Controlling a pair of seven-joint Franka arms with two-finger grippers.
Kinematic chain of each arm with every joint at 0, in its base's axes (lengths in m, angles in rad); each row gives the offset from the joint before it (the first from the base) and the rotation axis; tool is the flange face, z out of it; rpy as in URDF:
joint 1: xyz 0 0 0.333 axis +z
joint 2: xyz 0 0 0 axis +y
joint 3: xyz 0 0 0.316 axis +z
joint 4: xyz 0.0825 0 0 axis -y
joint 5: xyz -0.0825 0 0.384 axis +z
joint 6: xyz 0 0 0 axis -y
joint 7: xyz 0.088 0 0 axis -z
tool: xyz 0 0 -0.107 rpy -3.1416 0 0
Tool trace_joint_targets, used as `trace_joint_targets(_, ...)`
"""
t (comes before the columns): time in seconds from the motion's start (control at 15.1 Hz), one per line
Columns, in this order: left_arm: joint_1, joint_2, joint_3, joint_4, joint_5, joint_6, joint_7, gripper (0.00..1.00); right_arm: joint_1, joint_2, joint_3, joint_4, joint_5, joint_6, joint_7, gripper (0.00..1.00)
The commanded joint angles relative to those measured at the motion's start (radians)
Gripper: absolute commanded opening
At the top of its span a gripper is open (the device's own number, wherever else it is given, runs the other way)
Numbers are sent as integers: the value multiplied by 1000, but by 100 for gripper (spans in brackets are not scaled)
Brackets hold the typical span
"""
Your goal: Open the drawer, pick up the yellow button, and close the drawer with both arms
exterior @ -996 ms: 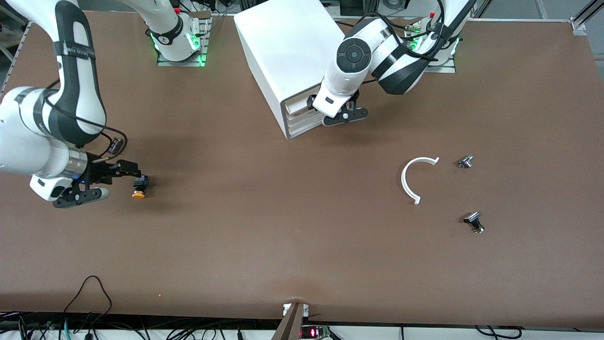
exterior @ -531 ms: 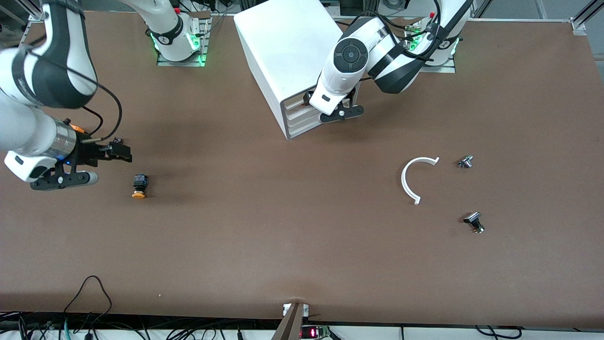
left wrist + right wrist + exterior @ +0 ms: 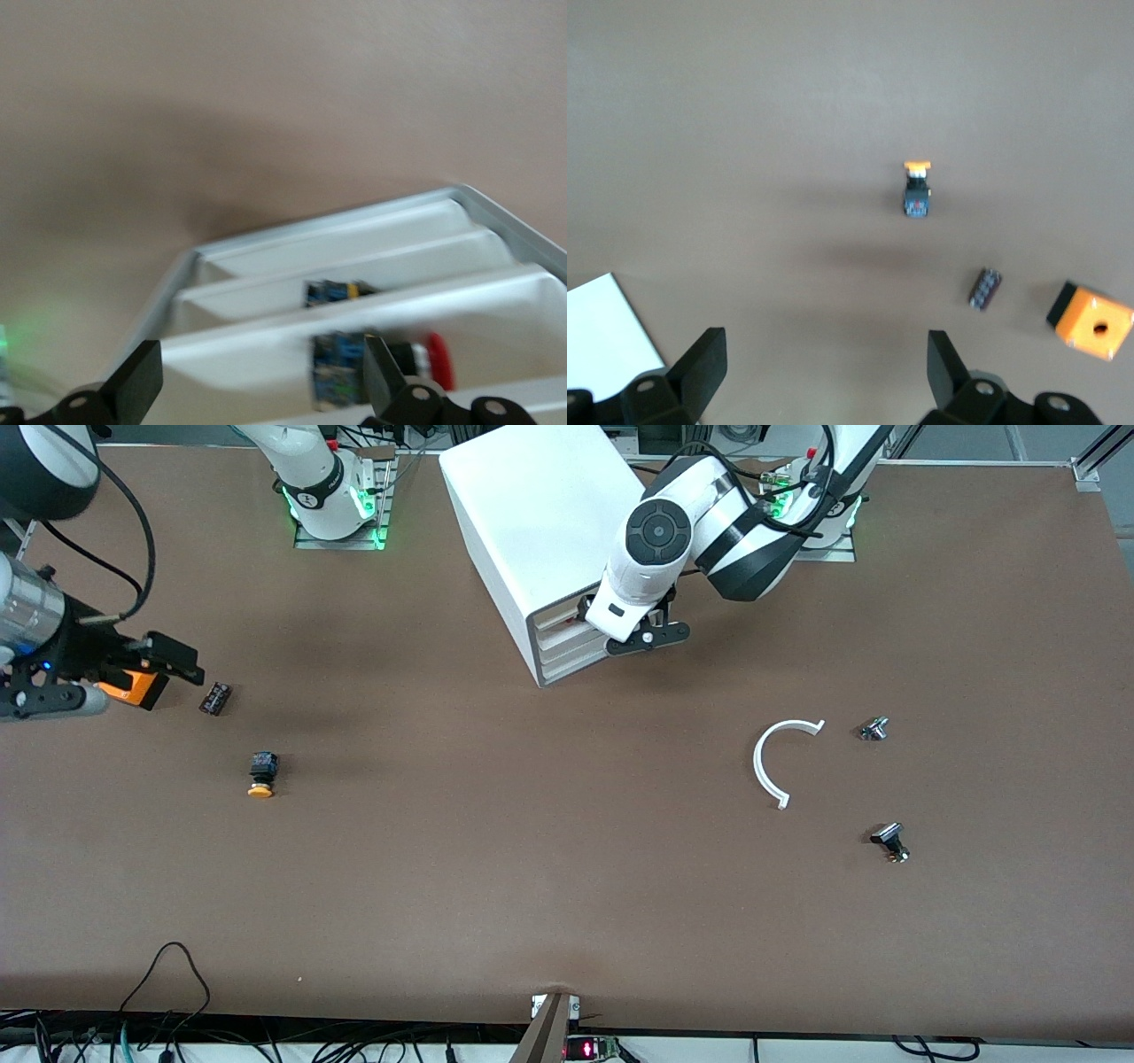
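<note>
The right gripper (image 3: 124,677) has swung away from the button (image 3: 260,774) and now hangs over the right arm's end of the table, up above an orange square box (image 3: 133,686) and close to a small black component (image 3: 214,698). Its fingers (image 3: 702,363) are spread wide and hold nothing. The button lies alone on the brown table (image 3: 496,868), on its side, orange cap toward the front camera, nearer that camera than the black component. In the right wrist view it sits well clear of the jaws, button (image 3: 917,188), black component (image 3: 985,289) and orange box (image 3: 1091,320) all apart from one another.

Over at the cabinet (image 3: 532,531), the left gripper (image 3: 640,636) has eased back a touch and is right at the cabinet's front, by the drawer (image 3: 567,615), the uppermost one. Its fingers (image 3: 137,381) are wide open too, gripping nothing. The left wrist view looks down the stacked drawer fronts; the nearest tray, the drawer (image 3: 354,310), shows a blue part and something red inside, blurred.

Toward the left arm's end lie a white curved piece (image 3: 809,727) and two small silver-and-black knobs (image 3: 874,728), (image 3: 890,841), all apart
</note>
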Motion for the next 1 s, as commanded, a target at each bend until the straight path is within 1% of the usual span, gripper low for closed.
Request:
trace_joint_targets(0.0, 36, -17, 0, 97, 66, -141, 19, 100, -20, -75, 30, -53, -19, -11, 49, 100)
trace_joint_targets(0.13, 91, -17, 0, 178, 67, -230, 75, 100, -20, -124, 27, -115, -19, 40, 49, 100)
trace_joint_targets(0.27, 162, -14, 1, 258, 67, -312, 183, 100, -22, -191, 25, -220, -21, 151, 48, 100)
trace_joint_targets(0.4, 232, -16, 0, 302, 70, -317, 227, 100, -20, -228, 25, -283, -21, 208, 49, 100)
trace_joint_targets(0.53, 269, -14, 1, 356, 93, -321, 270, 100, -20, -234, 24, -290, -24, 215, 52, 100)
trace_joint_targets(0.6, 291, -14, 0, 367, 127, -321, 298, 100, -20, -234, 24, -287, -27, 212, 74, 100)
trace_joint_targets(0.73, 315, -17, 1, 373, 175, -324, 373, 100, -18, -228, 33, -278, -76, 181, 112, 100)
trace_joint_targets(0.8, 338, -17, 0, 385, 184, -324, 413, 100, -17, -230, 37, -276, -96, 170, 114, 100)
trace_joint_targets(0.93, 360, -13, 1, 419, 185, -324, 477, 100, -17, -230, 54, -275, -97, 167, 114, 100)
